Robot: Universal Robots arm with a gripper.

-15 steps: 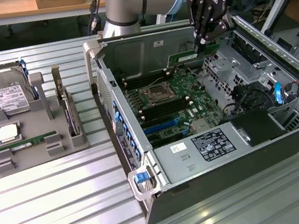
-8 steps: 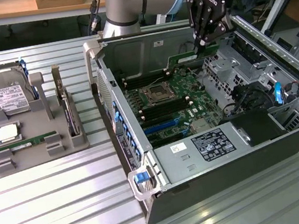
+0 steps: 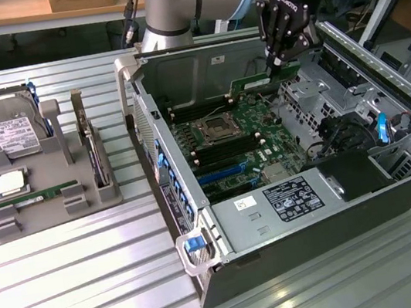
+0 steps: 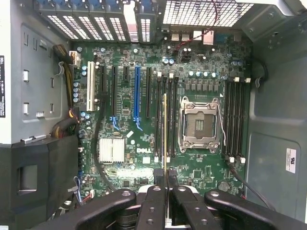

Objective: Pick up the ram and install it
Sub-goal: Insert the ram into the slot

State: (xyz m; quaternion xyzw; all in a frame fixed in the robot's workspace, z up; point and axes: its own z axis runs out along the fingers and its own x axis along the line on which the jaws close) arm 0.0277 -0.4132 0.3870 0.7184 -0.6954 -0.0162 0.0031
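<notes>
While the open computer case (image 3: 307,251) lies on its side, the gripper (image 3: 279,64) holds the ram (image 3: 251,84) inside it.
Above the green motherboard (image 3: 270,144), its black fingers (image 4: 156,191) are clamped on the ram, a thin green stick hanging edge-on over the black memory slots (image 4: 157,120) beside the empty processor socket (image 4: 200,125).

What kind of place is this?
Probably a robotics lab or workshop for computer assembly: the gripper holds the ram over an open computer case, beside a parts tray with a hard drive.
</notes>
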